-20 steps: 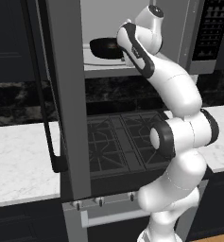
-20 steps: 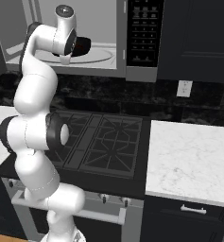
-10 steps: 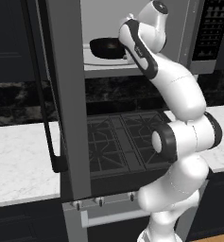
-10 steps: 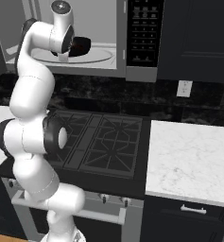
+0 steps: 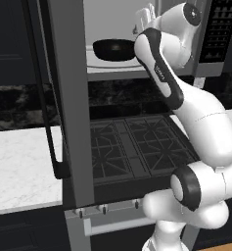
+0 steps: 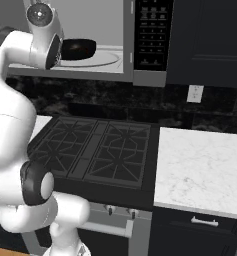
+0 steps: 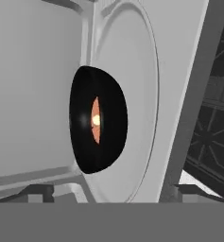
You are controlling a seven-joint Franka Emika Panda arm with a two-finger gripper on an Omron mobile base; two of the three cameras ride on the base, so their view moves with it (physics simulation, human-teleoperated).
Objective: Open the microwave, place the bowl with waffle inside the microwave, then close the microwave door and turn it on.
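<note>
In the left base view, your arm had moved its wrist to the right and drawn back a little from the bowl (image 5: 113,49) compared with a second before, leaving the bowl sitting on the turntable inside the microwave (image 5: 137,37); the microwave door (image 5: 63,98) hung wide open toward you, its black bar handle (image 5: 44,98) on the near edge. In the right base view, the bowl (image 6: 79,49) rested on the pale turntable just behind your wrist, and the black button panel (image 6: 151,30) stood at the right of the cavity. In the hand view, rolled sideways, the bowl (image 7: 98,120) lay apart from the camera with the waffle (image 7: 95,120) inside it as an orange sliver. You could not tell how far the gripper was open, though it held nothing. That suggested the placing was done, and closing the door came next.
</note>
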